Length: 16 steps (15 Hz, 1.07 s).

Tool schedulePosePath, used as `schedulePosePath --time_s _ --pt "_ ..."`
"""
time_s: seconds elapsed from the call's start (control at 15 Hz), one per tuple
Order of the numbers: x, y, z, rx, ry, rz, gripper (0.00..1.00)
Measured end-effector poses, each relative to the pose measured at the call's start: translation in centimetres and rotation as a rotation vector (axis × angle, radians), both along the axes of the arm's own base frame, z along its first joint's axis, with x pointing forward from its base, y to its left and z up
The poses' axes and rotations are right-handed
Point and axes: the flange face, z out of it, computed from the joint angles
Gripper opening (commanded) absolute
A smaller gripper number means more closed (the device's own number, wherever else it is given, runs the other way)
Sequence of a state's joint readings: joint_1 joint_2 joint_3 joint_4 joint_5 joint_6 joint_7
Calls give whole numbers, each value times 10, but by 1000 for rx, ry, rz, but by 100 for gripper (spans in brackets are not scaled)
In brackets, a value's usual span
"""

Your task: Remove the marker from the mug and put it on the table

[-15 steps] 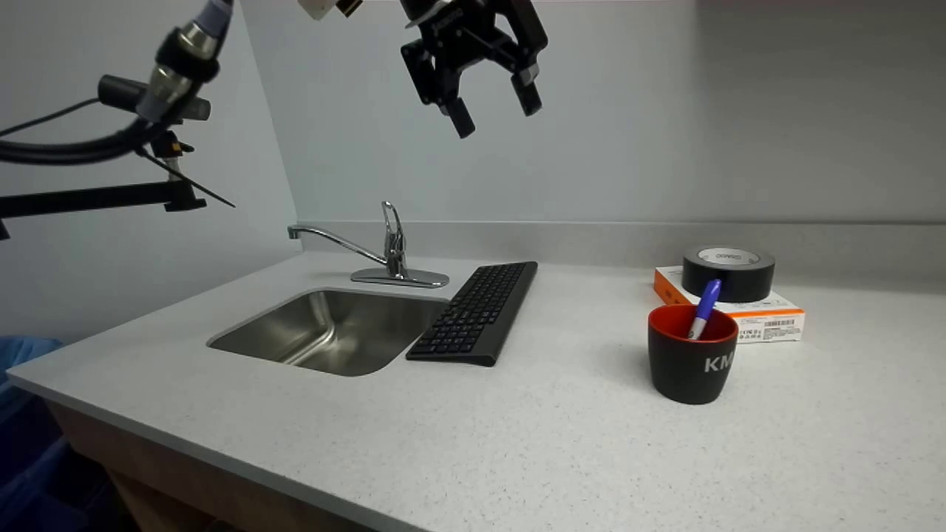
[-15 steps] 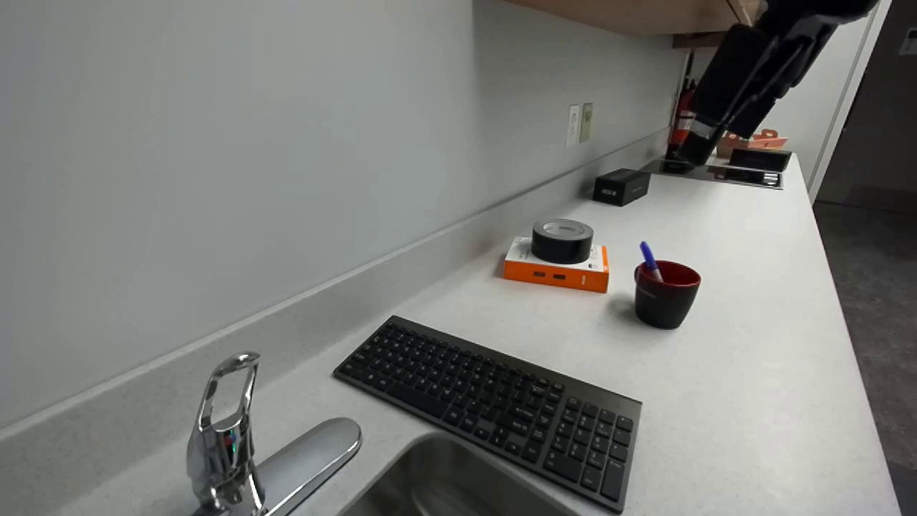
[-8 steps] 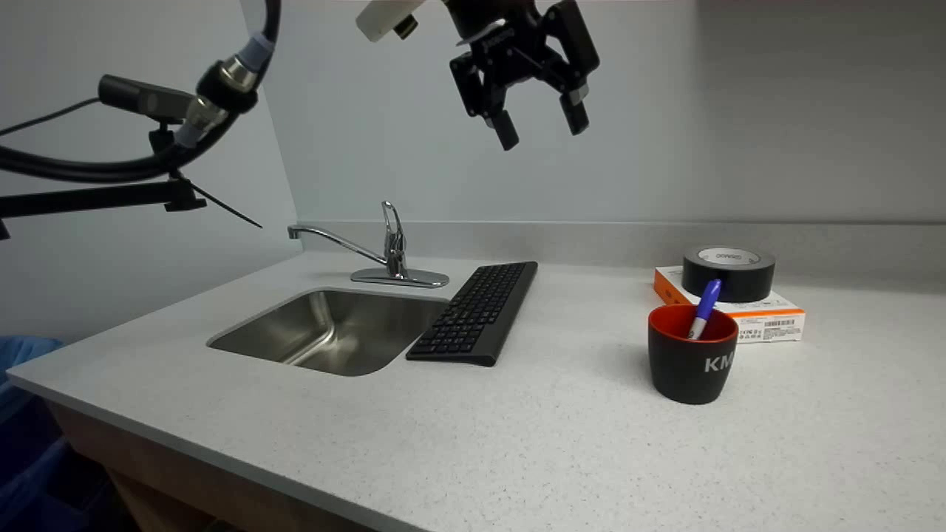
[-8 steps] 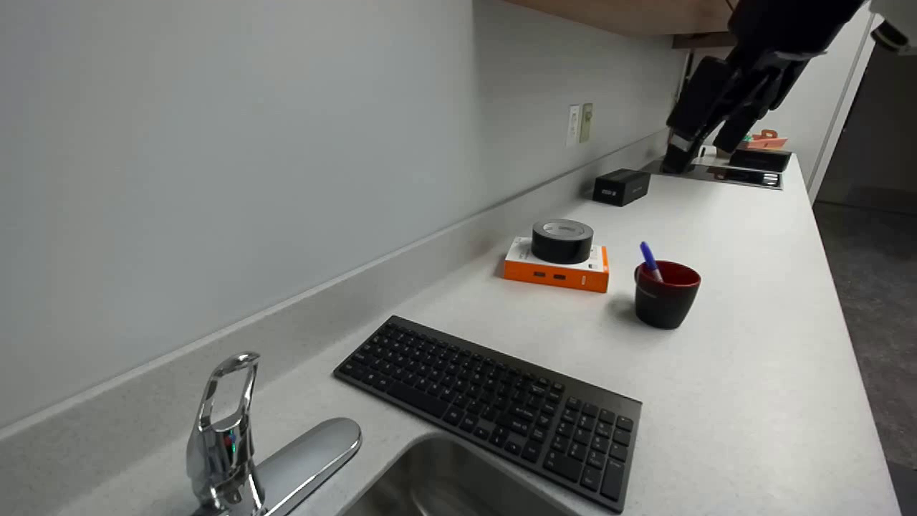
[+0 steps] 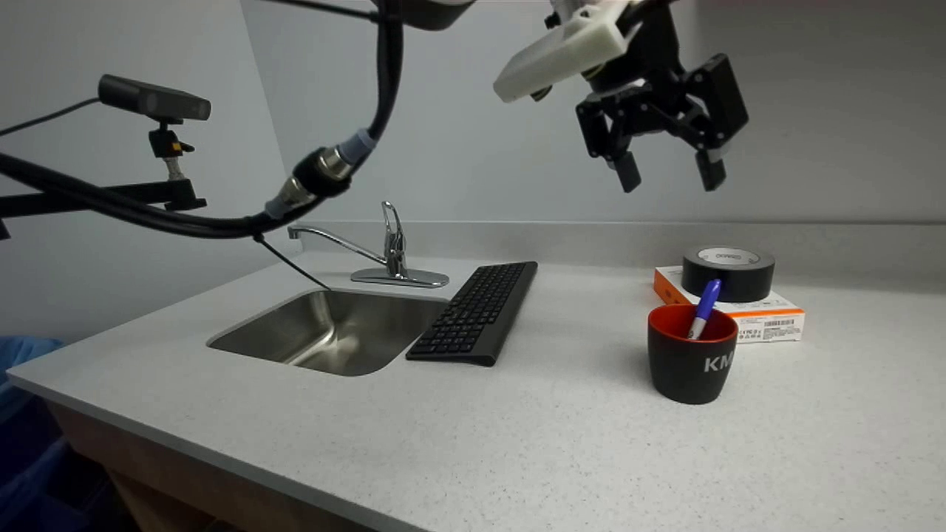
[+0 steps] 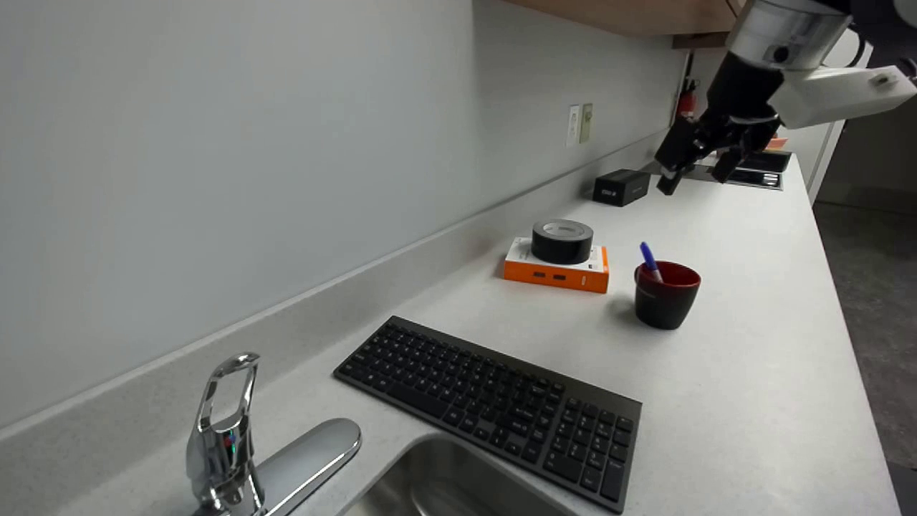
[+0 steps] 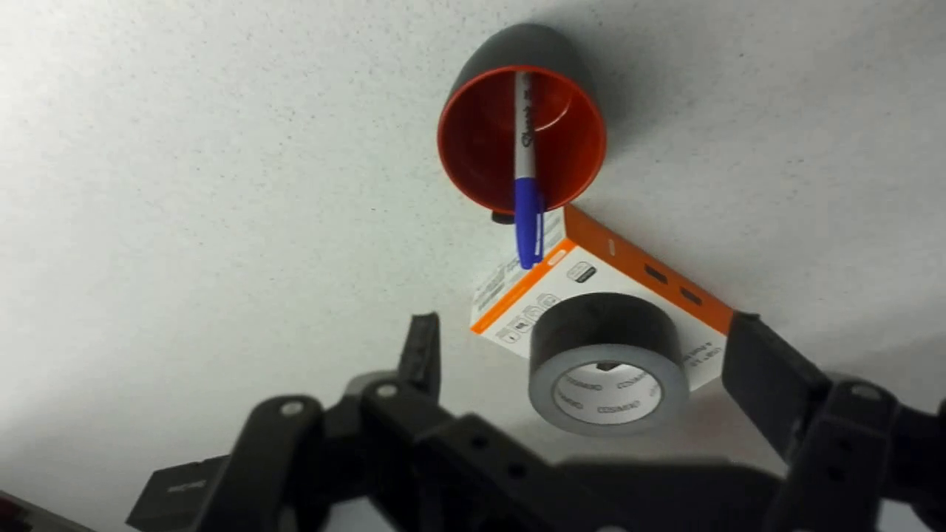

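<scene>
The blue marker [image 5: 707, 299] leans in the black mug [image 5: 681, 373], blue end up and out over the red rim. The mug stands upright on the light grey table [image 5: 517, 436]. Both also show in an exterior view, the marker [image 6: 649, 258] and the mug [image 6: 660, 304]. In the wrist view the marker [image 7: 526, 214] lies across the red inside of the mug [image 7: 484, 148], its blue end toward my gripper [image 7: 583, 321]. My gripper [image 5: 670, 179] is open and empty, high above the table. In an exterior view it [image 6: 695, 179] hangs beyond the mug.
A black tape roll [image 5: 728, 279] sits on a white and orange box [image 5: 772, 325] right behind the mug. A keyboard [image 5: 477, 310] lies by the steel sink [image 5: 332, 332] and faucet [image 5: 395, 255]. A black box [image 6: 620, 188] stands along the wall.
My gripper has moved right and down in an exterior view, closer to above the mug and tape roll. It stays open. The mug and marker have not moved.
</scene>
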<state>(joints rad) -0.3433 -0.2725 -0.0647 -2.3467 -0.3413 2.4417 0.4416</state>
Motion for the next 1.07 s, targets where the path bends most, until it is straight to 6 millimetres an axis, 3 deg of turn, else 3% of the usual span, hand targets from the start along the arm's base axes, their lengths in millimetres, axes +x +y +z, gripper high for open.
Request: schedulePosePath --time_s 0.13,0.27,0.73,1.07 --pt "5 -15 -19 -7 -1 -59 100" --pt "10 -18 -33 -5 21 -78 100" --pt "13 -19 -35 -4 24 -81 100" --pt "19 -20 -60 -2 26 -69 100"
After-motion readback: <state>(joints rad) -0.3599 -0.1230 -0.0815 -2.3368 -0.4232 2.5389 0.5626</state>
